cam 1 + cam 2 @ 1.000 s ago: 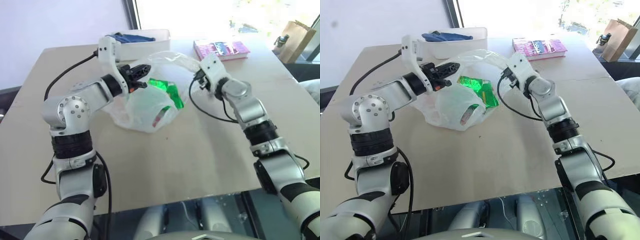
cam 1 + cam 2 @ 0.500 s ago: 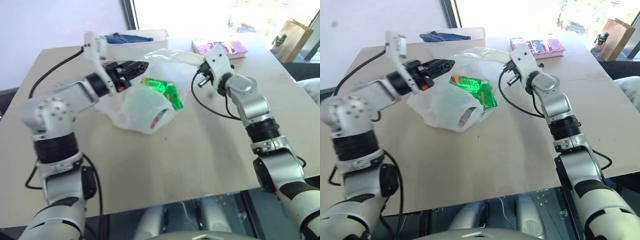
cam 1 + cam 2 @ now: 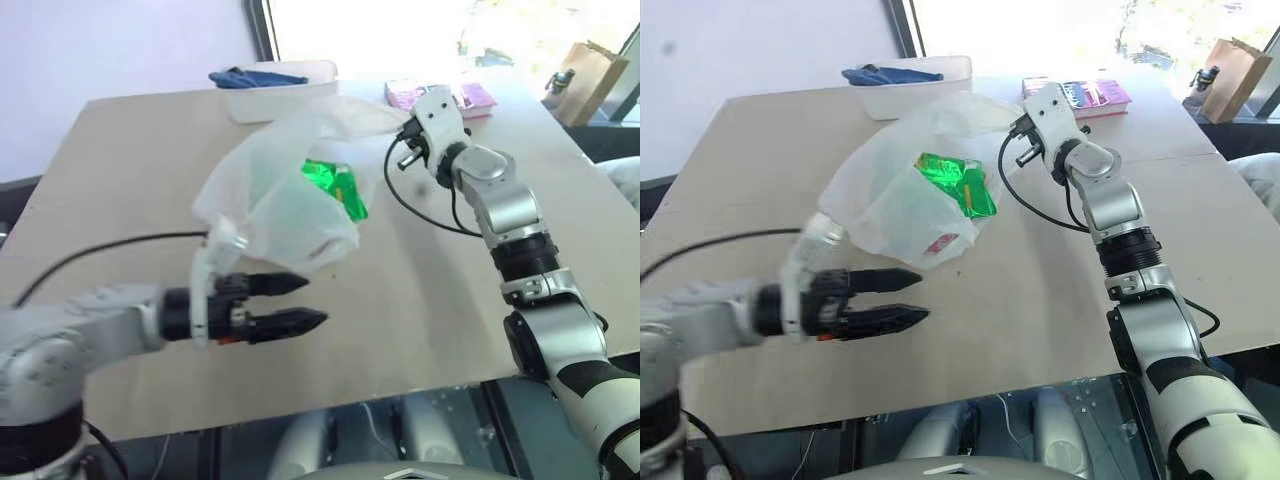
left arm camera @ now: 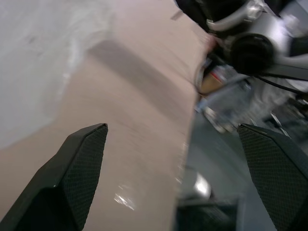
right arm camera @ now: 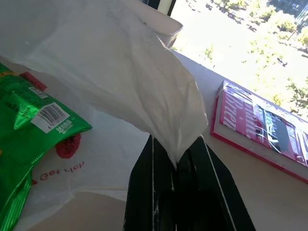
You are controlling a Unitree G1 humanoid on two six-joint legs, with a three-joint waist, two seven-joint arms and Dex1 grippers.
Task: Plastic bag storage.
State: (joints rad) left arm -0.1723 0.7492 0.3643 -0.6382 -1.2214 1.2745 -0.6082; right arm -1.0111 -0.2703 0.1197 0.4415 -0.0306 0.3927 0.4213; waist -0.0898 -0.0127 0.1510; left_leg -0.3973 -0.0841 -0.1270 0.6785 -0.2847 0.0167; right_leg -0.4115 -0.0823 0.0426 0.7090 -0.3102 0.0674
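Since a second ago the left pincer (image 3: pixel 300 303) has let go of the plastic bag (image 3: pixel 285 190) and pulled back toward the near edge of the counter (image 3: pixel 120 160), its fingers now standing wide with nothing between them. Meanwhile the right pincer (image 5: pixel 175 166) is staying where it was, clamped shut on a gathered corner of the bag near the far side.

From that pinched corner the bag is hanging and spreading down toward the left arm, its long axis running diagonally from the right pincer to the loose lower edge, which is resting on the counter just beyond the left pincer's tips. So the free end is lying ahead of the left pincer and slightly to its right; that arm looks the nearer one for the next grasp.

Through the thin film a green snack packet (image 3: pixel 335 188) is showing; whether it is inside the bag or behind it is hard to tell. Farther back, a white tray (image 3: pixel 285 88) is holding a blue cloth (image 3: pixel 255 76), and a pink book (image 3: pixel 455 97) is lying beside the right arm.
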